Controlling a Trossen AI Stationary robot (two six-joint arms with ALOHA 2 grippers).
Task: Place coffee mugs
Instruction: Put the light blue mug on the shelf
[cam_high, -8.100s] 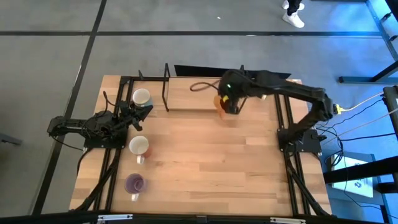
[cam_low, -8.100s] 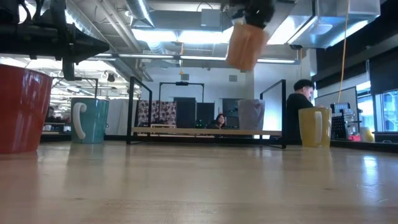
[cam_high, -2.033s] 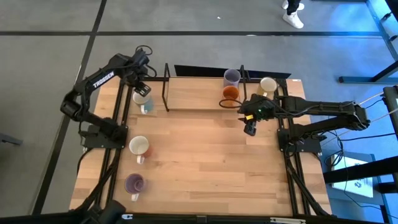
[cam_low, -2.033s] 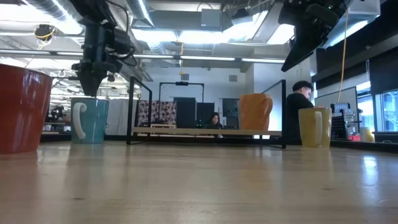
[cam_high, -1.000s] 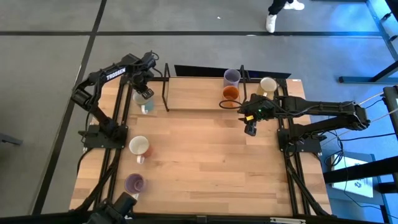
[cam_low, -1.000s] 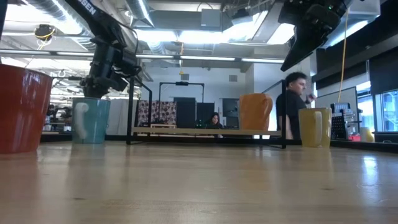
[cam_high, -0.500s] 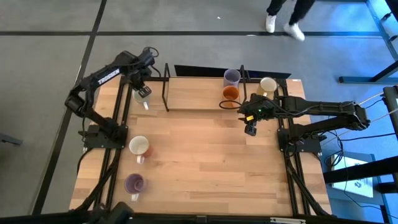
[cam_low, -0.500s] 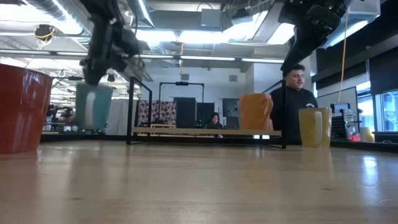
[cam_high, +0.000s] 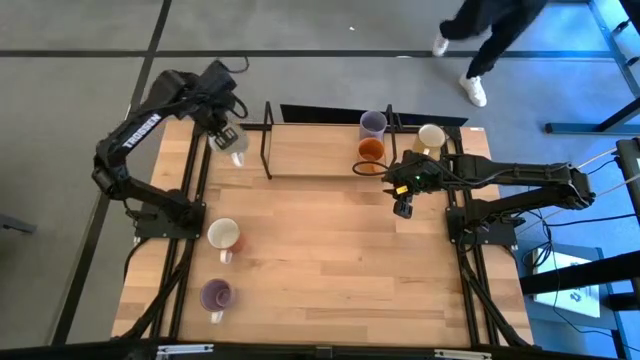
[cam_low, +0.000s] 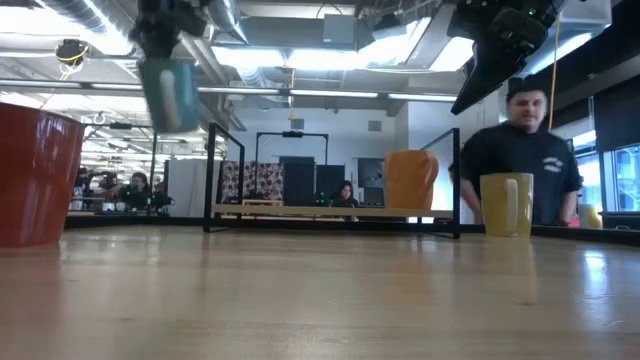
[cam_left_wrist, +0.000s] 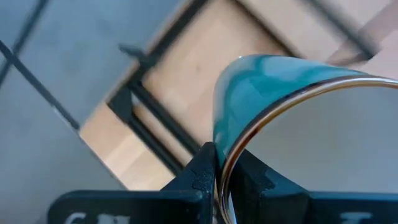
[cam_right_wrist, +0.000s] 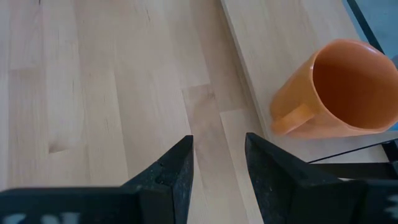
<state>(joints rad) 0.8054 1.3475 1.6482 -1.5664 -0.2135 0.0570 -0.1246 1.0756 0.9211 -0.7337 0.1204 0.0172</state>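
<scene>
We hold a teal mug (cam_left_wrist: 261, 87) by its rim, left jaws (cam_left_wrist: 219, 169) pinching, lifted; next: set it on the surface (cam_high: 320, 260); right jaws (cam_right_wrist: 219, 163) spread, idle.

I see the left claw (cam_low: 165, 28) holding a teal mug (cam_low: 170, 92) high above the table (cam_low: 320, 300); an orange mug (cam_low: 411, 180) and a yellow mug (cam_low: 507, 204) stand behind, a red mug (cam_low: 35, 175) near me.
</scene>
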